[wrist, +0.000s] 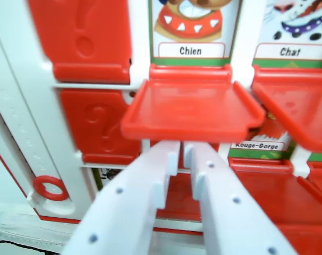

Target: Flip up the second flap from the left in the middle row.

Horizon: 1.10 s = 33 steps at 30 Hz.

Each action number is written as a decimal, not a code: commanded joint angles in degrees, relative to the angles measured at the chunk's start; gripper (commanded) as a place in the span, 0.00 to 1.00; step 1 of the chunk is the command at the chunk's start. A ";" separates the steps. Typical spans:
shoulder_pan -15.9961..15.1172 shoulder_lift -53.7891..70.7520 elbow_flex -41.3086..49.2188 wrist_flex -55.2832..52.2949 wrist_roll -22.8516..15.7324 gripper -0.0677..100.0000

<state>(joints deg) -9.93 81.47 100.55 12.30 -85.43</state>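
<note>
Wrist view, red-and-white game board (23, 106), raised red flap (190, 109), white claw (181, 151) nearly clenched, empty.

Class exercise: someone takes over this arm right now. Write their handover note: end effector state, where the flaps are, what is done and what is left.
End effector: nearly shut, holding nothing, tips just under the front edge of the Chien flap.
That flap sticks out about level, with the Chien card showing above it. The Chat flap beside it is out too.
Two flaps on the wrist view's left lie closed, question marks showing.
Left: whether the Chien flap must go higher, and whether it is the right one, can't be judged from here.
</note>
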 commanded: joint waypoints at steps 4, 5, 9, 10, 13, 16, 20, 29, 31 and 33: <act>-0.53 8.96 -8.17 4.22 0.70 0.00; -0.62 10.28 -8.44 5.10 0.79 0.00; -0.70 16.08 -8.88 9.49 1.14 0.00; -0.62 17.58 -8.96 10.99 1.05 0.00; 0.00 22.32 -9.05 16.61 1.32 0.00; 0.70 27.16 -8.88 21.36 1.23 0.00; 1.93 33.31 -7.29 25.93 1.14 0.00; 4.48 47.20 -3.52 38.85 1.14 0.00; 4.48 49.48 -3.78 42.10 1.32 0.00; 4.48 51.42 -3.87 44.56 1.67 0.00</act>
<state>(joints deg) -5.19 126.65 98.96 53.44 -84.38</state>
